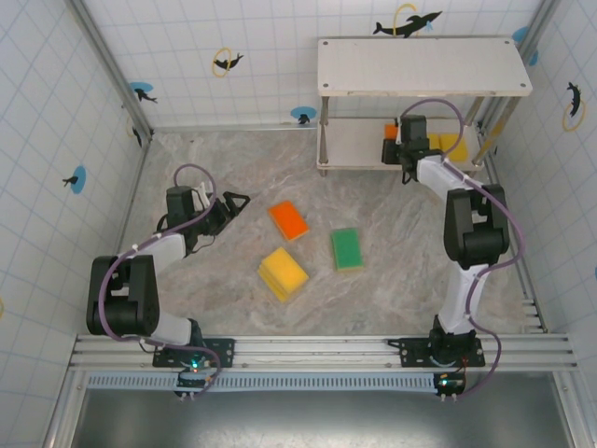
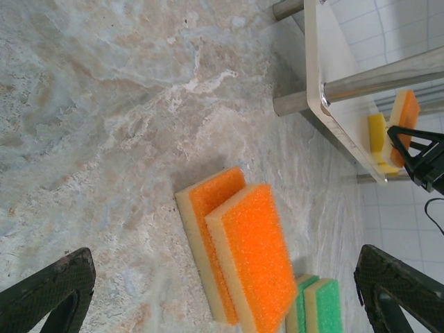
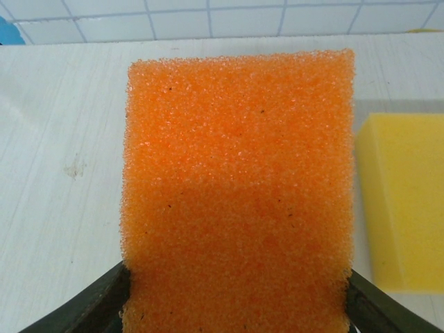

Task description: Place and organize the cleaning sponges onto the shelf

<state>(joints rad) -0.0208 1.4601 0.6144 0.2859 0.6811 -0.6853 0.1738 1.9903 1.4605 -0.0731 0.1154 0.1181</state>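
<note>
Now right hand point(image 1: 402, 146) outstretched to the shelf point(image 1: 354, 145), clamped on orange sponge point(image 3: 236, 187); left hand point(image 1: 235, 202) agape.

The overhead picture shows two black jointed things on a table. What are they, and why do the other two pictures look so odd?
They are two robot arms bolted at the near edge of the table, each ending in a two-finger gripper. The overhead picture comes from a fixed camera above and behind them. The other two come from small cameras on the wrists, so each looks out past its own fingers.

On the table lie orange sponges, yellow sponges and green sponges. The left gripper is open near them, holding nothing. The right gripper is clamped on a single orange sponge at the lower board of the shelf, beside a yellow sponge already lying there.
</note>
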